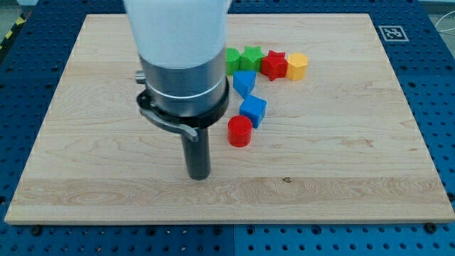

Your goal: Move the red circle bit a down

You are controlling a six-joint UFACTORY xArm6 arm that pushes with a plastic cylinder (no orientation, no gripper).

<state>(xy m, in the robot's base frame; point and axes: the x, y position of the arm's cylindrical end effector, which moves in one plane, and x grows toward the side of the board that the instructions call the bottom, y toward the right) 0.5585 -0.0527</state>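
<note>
The red circle block (239,131) stands on the wooden board (341,142) near the middle. My tip (198,176) rests on the board to the lower left of the red circle, a short gap apart from it. A blue cube (253,110) touches the red circle at its upper right. A second blue block (244,82) lies above that.
A row of blocks lies near the view's top: a green block (232,60) partly hidden by the arm, a green star (252,58), a red star (274,65) and a yellow block (296,65). The arm body (181,64) covers the board's upper left middle.
</note>
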